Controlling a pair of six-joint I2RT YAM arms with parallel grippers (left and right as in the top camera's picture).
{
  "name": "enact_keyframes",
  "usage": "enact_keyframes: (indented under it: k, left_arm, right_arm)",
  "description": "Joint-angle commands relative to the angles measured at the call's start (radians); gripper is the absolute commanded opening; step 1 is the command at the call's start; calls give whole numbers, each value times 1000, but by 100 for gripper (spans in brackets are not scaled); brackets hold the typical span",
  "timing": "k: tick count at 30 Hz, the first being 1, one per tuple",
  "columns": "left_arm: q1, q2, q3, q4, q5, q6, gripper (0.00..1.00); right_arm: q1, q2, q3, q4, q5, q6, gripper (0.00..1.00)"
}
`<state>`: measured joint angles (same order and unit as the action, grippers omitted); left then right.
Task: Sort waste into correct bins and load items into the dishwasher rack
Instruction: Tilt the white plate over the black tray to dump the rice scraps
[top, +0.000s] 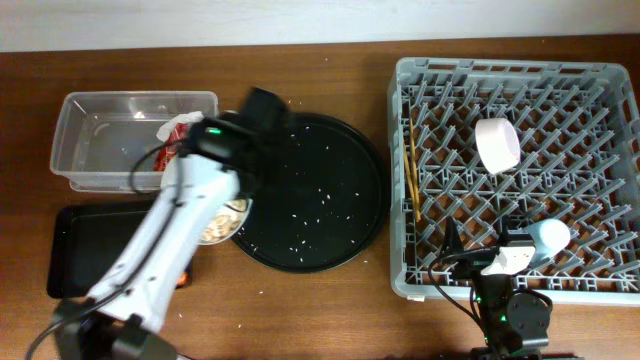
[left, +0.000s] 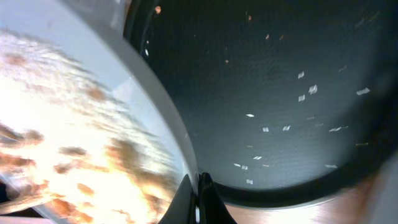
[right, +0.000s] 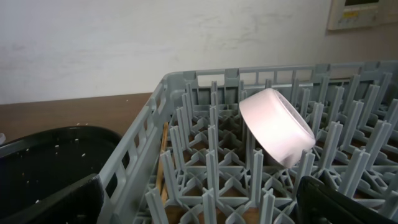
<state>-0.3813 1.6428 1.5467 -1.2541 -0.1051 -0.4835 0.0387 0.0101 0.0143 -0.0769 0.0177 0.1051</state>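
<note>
My left jaws clamp the wider white shallow bowl's (top: 222, 224) rim near the round tray's left edge. Next, I judge, tip its food scraps (left: 68, 155) into the shallow black tray (top: 72, 250). My right jaws hang open.

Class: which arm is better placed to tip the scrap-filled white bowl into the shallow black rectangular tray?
Left. The left tool pinches the rim of the white bowl, close to the black rectangular tray. The right tool hangs open over the dishwasher rack, across the table.

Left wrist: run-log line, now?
left fingers shut on wide bowl | right fingers open at rack | racked: small bowl, cup, chopsticks
</note>
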Motion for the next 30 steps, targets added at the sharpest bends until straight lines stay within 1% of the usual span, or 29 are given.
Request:
enact_keyframes:
  k: [1,5,8,9,11,12,13,15,17,19,20,22,24,26,28,30]
  left_arm:
    - [200,-36,5,-6,303,96,0]
    - [430,-36,-63,-3,498,230,0]
    - [556,-36,-106,-1,604,336,0]
    - [599,-36,-114,-5,670,386,0]
    - [684,-40,-125,-13,850,536,0]
    - [720,-43,-126,-27,901,583,0]
    - [776,-56,-126,-56,987,671,0]
    - [872,-87,-140,-106,1139,809,0]
    - [970,-127,-181,-151,1231,907,0]
    - [1079,-174,-251,-184,1291,999,0]
    - [1167,-206,-314,-199,1346,1060,0]
    - [1233,-224,-366,-214,1400,1104,0]
    - [1276,-229,-413,-244,1435,1160,0]
    - [1263,-230,-420,-243,1445,1163,0]
    - [1231,-230,-420,-231,1450,1162,0]
    - [1147,-230,-418,-213,1451,1162,0]
  right_arm:
    - [-6,-6,-9,-2,-6,3,99]
    - [-6,-6,-9,-2,-6,3,98]
    - [-6,-6,-9,-2,-6,3,98]
    - [-6,-6,-9,-2,-6,3,98]
    - [-6,-6,-9,-2,-6,3,98]
    - [-6,-6,-9,-2,-6,3,98]
    - [-6,-6,-9,-2,-6,3,98]
    - [-6,-6,-9,-2,-6,3,98]
    - [-6,-6,-9,-2,-6,3,98]
    - [-6,-6,-9,-2,-6,3,98]
    - [-6,-6,-9,-2,-6,3,98]
    - [-6,-6,-9,-2,-6,3,98]
    - [-6,-6,-9,-2,-6,3,98]
    - [-6,-6,-9,-2,-6,3,98]
    - [-6,-6,-9,-2,-6,3,98]
    - [-6,-6,-9,-2,-6,3,98]
